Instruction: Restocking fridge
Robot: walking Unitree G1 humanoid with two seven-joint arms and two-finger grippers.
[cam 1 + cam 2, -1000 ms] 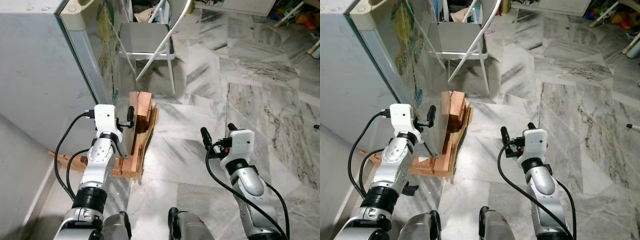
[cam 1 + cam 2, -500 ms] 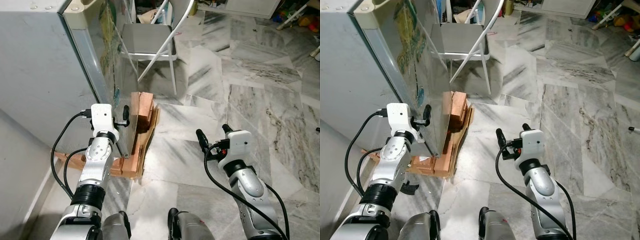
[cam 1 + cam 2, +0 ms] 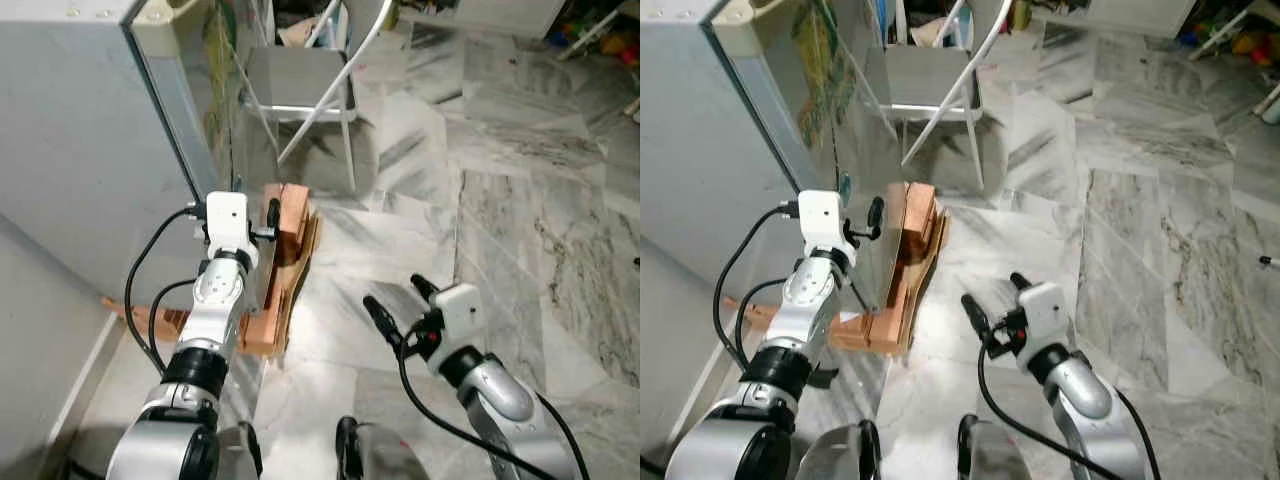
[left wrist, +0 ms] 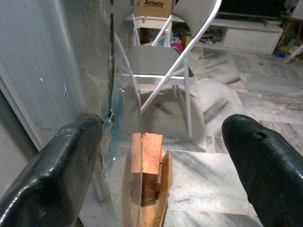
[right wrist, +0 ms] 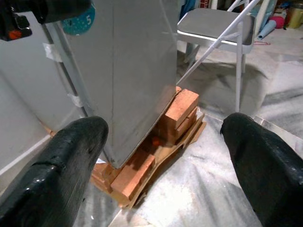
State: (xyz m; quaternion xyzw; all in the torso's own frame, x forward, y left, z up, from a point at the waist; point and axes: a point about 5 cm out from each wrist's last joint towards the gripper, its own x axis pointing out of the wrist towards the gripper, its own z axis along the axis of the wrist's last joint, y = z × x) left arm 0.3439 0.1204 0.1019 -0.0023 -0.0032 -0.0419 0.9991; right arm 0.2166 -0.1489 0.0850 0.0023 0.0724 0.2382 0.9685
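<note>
Left end effector (image 3: 252,212) spread empty at centre-left, just beside fridge (image 3: 90,140) edge, farther forward than right end effector (image 3: 395,305), likewise spread empty, lower centre.

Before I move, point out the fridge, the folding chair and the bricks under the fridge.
fridge (image 3: 700,130), right eye view, on its grey side panel.
folding chair (image 3: 295,75), left eye view, on its grey seat.
bricks (image 5: 182,106), right wrist view, on the top brick.

head: down, forward | wrists: near, along fingers | shared: fridge (image 3: 90,150), apparently bricks (image 5: 182,109)
</note>
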